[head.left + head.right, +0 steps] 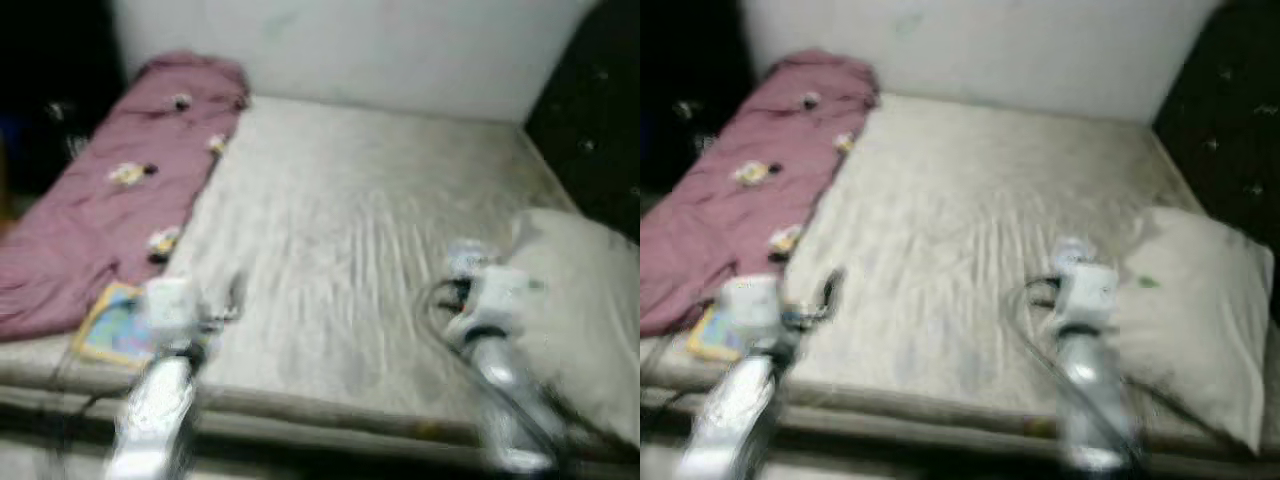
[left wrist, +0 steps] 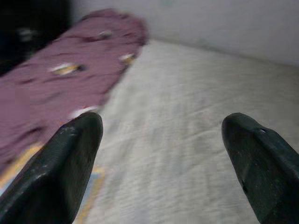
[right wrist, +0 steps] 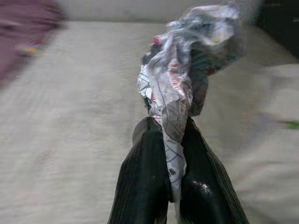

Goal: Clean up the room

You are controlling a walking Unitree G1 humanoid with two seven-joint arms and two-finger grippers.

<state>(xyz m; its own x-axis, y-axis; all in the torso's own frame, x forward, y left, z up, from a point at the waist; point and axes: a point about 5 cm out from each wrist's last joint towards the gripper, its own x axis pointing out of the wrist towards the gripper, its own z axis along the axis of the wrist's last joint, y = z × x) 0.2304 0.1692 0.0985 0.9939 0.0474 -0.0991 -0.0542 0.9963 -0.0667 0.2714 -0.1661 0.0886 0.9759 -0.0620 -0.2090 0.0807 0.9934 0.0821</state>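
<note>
Crinkly plastic wrapper [image 3: 187, 60], prob. trash, pinched in right pincer [image 3: 174, 140], over bed [image 1: 340, 230]

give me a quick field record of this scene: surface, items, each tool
surface: beige mattress
left side: crumpled purple blanket with flower prints
near left tool: flat colourful booklet
right side: white pillow
left tool: open, holding nothing, above the mattress
right tool: shut on crumpled printed plastic wrapper
image quality: blurred
</note>
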